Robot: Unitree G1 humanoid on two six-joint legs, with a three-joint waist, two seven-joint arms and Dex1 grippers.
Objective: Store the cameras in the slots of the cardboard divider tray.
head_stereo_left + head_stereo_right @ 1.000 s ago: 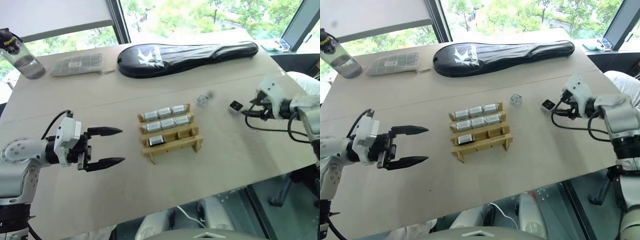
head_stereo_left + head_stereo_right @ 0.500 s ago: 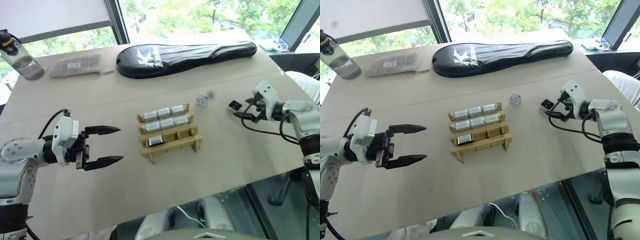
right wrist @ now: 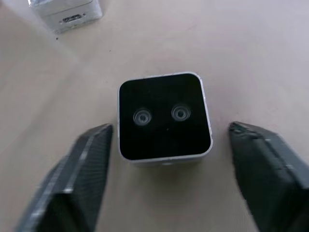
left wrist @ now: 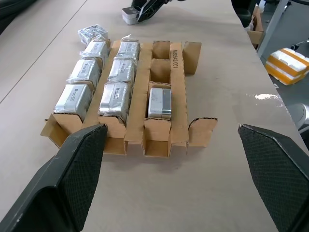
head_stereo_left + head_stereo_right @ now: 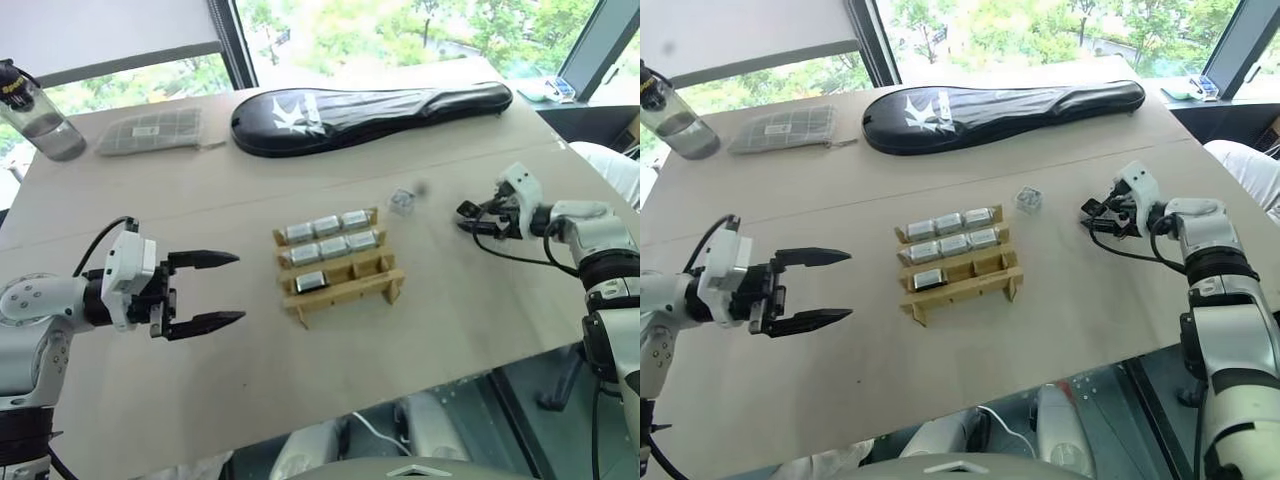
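Note:
The cardboard divider tray (image 5: 394, 283) sits mid-table with several wrapped silver cameras (image 5: 328, 226) in its slots; two front-row slots are bare. A loose wrapped camera (image 5: 403, 201) lies behind the tray's right end. Further right, a camera with a black two-lens face (image 3: 164, 116) rests on the table. My right gripper (image 5: 468, 213) is open and straddles it, a gap showing beside each finger (image 3: 82, 169). My left gripper (image 5: 240, 288) hovers open, left of the tray, holding nothing, pointing at the tray (image 4: 195, 133).
A long black racket case (image 5: 370, 105) lies across the back of the table. A flat grey gridded case (image 5: 150, 128) and a clear bottle (image 5: 35, 110) stand at the back left. The table's front edge runs well below the tray.
My right gripper has moved in toward the black-faced camera, and its fingers now stand on either side of it, closer together than before. The left arm has stayed still.

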